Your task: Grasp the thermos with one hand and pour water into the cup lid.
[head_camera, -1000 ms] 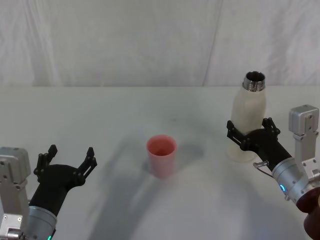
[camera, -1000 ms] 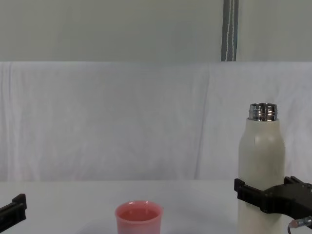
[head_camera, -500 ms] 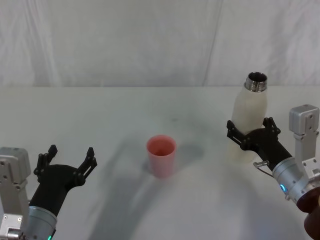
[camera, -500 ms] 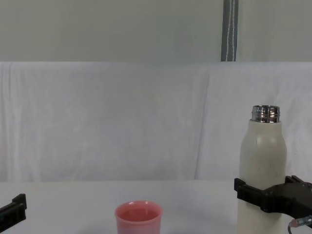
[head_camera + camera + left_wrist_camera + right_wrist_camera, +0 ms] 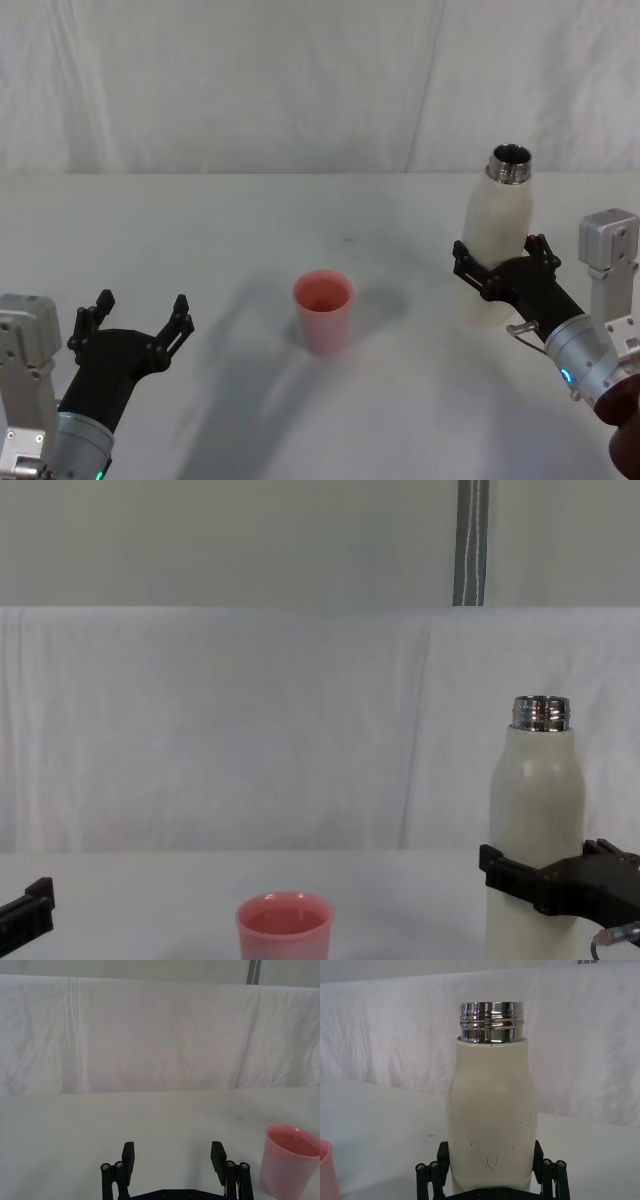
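The upright thermos point(image 5: 497, 240), its long axis vertical, is flanked low on its body by the right gripper's open fingers, with the cup lid point(image 5: 323, 311) standing at its nine o'clock, while the left gripper point(image 5: 132, 320) is held spread and idle.

Head: high, angled down; chest: low, level across white table point(image 5: 200, 230); both share small pink plastic cup point(image 5: 323, 311).

Cream-white thermos point(image 5: 495, 238) with steel neck; pink cup lid point(image 5: 322, 311); white table point(image 5: 200, 240).
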`<state>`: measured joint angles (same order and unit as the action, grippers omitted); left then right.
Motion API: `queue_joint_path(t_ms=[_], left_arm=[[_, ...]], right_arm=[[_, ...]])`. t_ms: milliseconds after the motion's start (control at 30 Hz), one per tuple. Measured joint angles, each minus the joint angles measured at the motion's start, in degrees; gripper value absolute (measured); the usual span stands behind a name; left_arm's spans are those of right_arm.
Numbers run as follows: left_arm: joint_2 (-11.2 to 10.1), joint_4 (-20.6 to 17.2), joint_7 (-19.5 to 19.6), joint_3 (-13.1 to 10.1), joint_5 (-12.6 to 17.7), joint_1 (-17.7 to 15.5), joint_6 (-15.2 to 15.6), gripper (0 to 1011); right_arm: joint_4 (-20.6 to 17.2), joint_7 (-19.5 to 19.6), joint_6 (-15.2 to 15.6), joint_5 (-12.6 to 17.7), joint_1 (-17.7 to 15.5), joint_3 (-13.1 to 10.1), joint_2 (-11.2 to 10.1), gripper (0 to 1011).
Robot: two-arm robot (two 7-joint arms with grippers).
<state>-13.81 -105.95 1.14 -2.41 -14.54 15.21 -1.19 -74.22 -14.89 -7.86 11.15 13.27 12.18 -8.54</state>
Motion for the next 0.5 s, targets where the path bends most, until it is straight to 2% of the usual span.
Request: queue_joint_path(t_ms=[500], left_arm=[[0.0,0.0,0.0,0.0,0.0,0.0,0.0,1001]], right_arm=[[-0.8,0.2,0.0,0.2,-0.4,0.1,-0.1,1000]])
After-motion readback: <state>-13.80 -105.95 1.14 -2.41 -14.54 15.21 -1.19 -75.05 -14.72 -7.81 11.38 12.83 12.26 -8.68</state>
